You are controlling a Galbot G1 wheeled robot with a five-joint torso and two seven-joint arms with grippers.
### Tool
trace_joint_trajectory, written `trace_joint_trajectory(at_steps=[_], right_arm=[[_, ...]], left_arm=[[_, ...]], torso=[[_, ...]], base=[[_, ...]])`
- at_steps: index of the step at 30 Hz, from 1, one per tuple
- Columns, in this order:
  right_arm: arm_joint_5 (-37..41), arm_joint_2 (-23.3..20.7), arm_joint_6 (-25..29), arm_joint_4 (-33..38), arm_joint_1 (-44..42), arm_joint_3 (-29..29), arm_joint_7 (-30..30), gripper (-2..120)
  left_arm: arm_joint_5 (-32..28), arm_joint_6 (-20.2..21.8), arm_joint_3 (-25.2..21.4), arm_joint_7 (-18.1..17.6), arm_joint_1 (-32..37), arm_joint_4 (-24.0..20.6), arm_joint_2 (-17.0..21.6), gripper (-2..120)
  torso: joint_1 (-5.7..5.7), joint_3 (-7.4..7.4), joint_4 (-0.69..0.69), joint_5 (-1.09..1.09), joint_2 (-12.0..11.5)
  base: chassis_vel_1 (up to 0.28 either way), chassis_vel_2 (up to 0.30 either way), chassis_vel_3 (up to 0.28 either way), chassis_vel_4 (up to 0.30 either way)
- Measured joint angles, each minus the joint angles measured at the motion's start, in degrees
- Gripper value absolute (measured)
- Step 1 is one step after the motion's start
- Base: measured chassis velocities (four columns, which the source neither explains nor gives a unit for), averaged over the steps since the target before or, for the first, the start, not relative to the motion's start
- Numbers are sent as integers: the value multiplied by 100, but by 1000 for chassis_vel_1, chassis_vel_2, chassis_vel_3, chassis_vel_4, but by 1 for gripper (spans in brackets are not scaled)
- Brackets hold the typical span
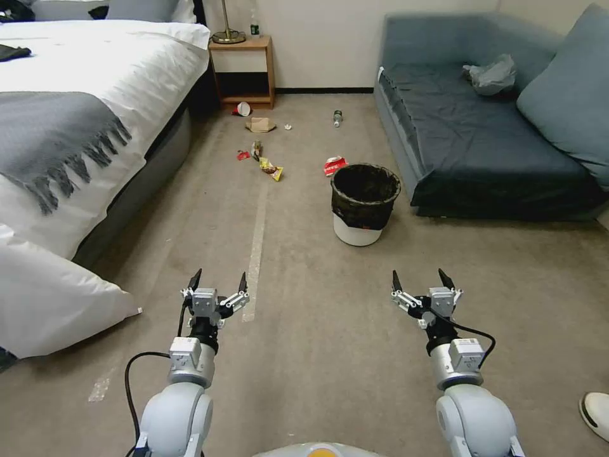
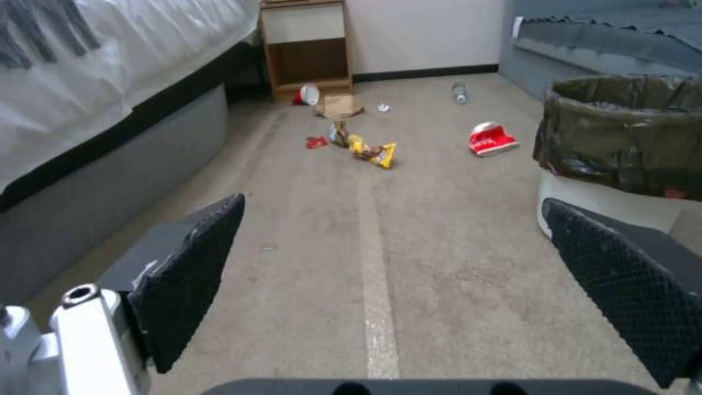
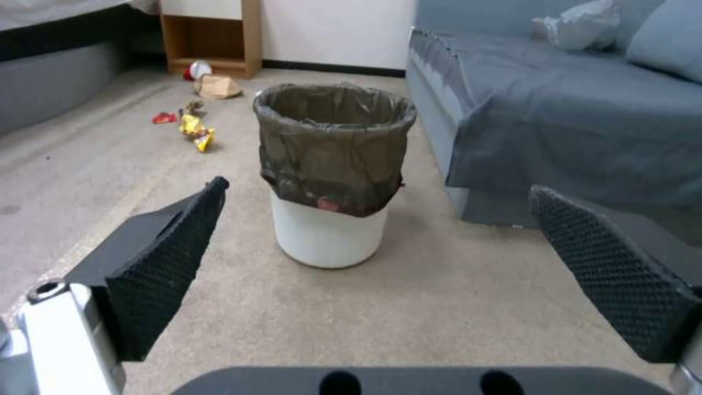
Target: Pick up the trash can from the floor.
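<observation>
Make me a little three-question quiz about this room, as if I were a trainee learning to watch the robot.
1. True or false: the trash can stands upright on the floor, touched by neither gripper.
2. The can stands closest to: A) the bed B) the sofa C) the nightstand
3. How do the fingers of the left gripper and right gripper stand?

Key
1. True.
2. B; it stands beside the sofa's front edge.
3. Both spread open, holding nothing, short of the can.
</observation>
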Motion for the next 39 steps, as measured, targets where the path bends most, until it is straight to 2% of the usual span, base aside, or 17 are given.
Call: trace_joint_trajectory(at_steps=[30, 31, 32, 33, 35, 36, 38, 39], right_arm=[[-5, 17, 51, 5, -31, -8, -23, 100], [-54, 115, 322, 85, -193, -84, -153, 100], [-92, 195, 497, 155, -322, -164, -247, 100], [-92, 195, 497, 155, -322, -164, -247, 100], [-126, 275, 655, 250, -467, -211, -356, 100], [-126, 275, 655, 250, -467, -211, -356, 100], [-57, 276, 688, 252, -470, -220, -358, 100], [-51, 283, 698, 250, -459, -227, -353, 100]], left_arm=[[-15, -9, -12, 2, -4, 8, -1, 100], [-58, -35, -60, 11, -19, 28, -3, 100], [-135, -87, -139, 64, -47, 70, -12, 99], [-135, -87, -139, 64, -47, 70, -12, 99], [-638, -432, -735, 308, -245, 337, -50, 99], [-638, -432, -735, 308, -245, 337, -50, 99], [-1056, -722, -1233, 507, -412, 561, -80, 99], [-1216, -811, -1307, 630, -444, 624, -79, 99]], torso=[[0, 0, 1, -1, 0], [0, 0, 2, -1, 0], [0, 0, -2, 1, 0], [0, 0, -2, 1, 0], [0, 0, -1, -1, 0], [0, 0, -1, -1, 0], [0, 0, 2, -1, 0], [0, 0, 2, 2, 0]], base=[[0, 0, 0, 0], [0, 0, 0, 0], [0, 0, 0, 0], [0, 0, 0, 0], [0, 0, 0, 0], [0, 0, 0, 0], [0, 0, 0, 0], [0, 0, 0, 0]])
